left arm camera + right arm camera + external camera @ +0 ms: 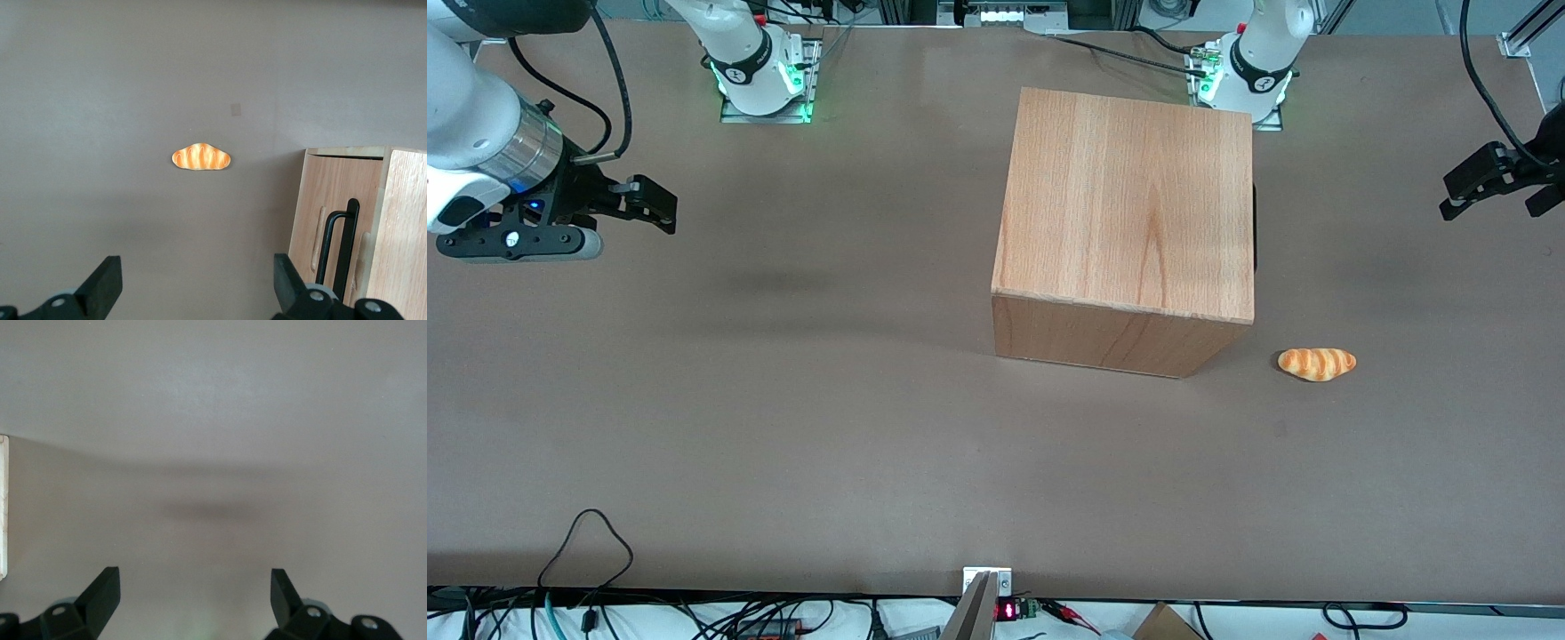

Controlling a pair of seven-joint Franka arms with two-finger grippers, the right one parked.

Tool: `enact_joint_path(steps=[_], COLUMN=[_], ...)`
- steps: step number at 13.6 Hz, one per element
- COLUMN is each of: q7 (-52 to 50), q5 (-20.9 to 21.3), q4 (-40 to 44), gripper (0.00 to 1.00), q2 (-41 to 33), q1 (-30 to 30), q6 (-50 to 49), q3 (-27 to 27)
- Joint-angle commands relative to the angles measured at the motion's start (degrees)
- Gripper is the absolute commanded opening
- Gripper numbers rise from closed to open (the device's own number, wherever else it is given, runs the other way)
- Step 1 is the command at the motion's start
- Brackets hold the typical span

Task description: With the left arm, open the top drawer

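The beech-wood cabinet [1125,204] stands mid-table, its front turned toward the working arm's end. From the front view only a thin black strip of the drawer handle [1255,227] shows past the cabinet's edge. In the left wrist view the top drawer [319,200] shows its flat front panel, set back in the cabinet face, with the long black handle [338,243] on it. My left gripper [1496,197] [198,280] hovers above the table in front of the drawer, well apart from the handle. It is open wide with nothing between its fingers [105,277].
A small toy bread roll [1317,364] [201,157] lies on the brown table [783,400], to the right of the cabinet's front corner. Cables run along the table's front edge [587,542]. The arm bases [1249,71] are mounted at the table's back edge.
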Motion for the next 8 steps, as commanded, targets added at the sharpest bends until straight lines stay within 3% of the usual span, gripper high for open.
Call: enact_joint_path(steps=[1,8], q7=[-0.45,-0.44], q5=[0.21,0.21], q4=[1.42,1.78], gripper=[1.00,1.00], q2=[0.22,1.19], q1=[-0.60,-0.08], q6=[-2.96,-3.76], q3=[0.14,0.40])
